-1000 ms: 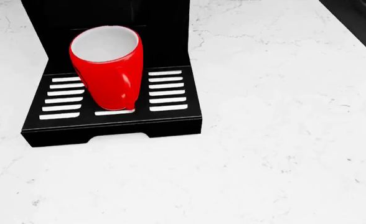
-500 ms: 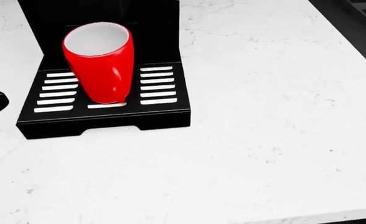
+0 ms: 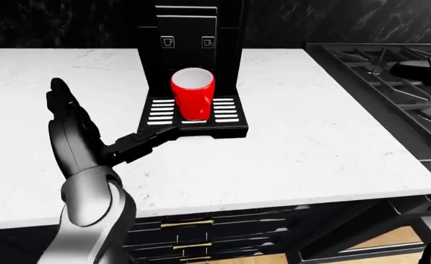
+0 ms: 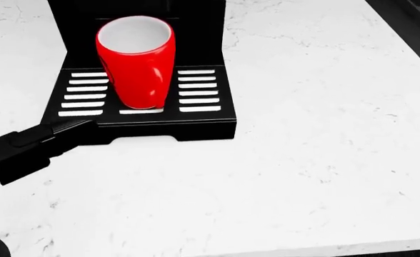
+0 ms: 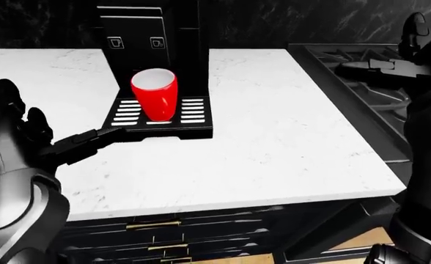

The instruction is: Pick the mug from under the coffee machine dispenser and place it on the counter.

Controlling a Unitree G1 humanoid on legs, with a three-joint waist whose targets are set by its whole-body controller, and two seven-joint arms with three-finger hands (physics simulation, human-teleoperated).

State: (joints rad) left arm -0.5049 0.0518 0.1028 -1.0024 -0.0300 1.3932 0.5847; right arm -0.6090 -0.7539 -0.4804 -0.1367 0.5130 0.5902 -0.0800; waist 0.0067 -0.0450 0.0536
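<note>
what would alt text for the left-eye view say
A red mug stands upright on the slotted drip tray of a black coffee machine on a white marble counter. The robot's left hand is raised at the view's left, open, one finger pointing toward the tray, not touching the mug.

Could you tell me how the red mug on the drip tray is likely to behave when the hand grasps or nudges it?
The red mug looks rigid and glossy, so the fingers may slip on it. It is tall and tapers to a narrow base, so a sideways nudge could tip it. It appears empty, probably light. It stands on the slotted drip tray, which may catch the base if dragged.
</note>
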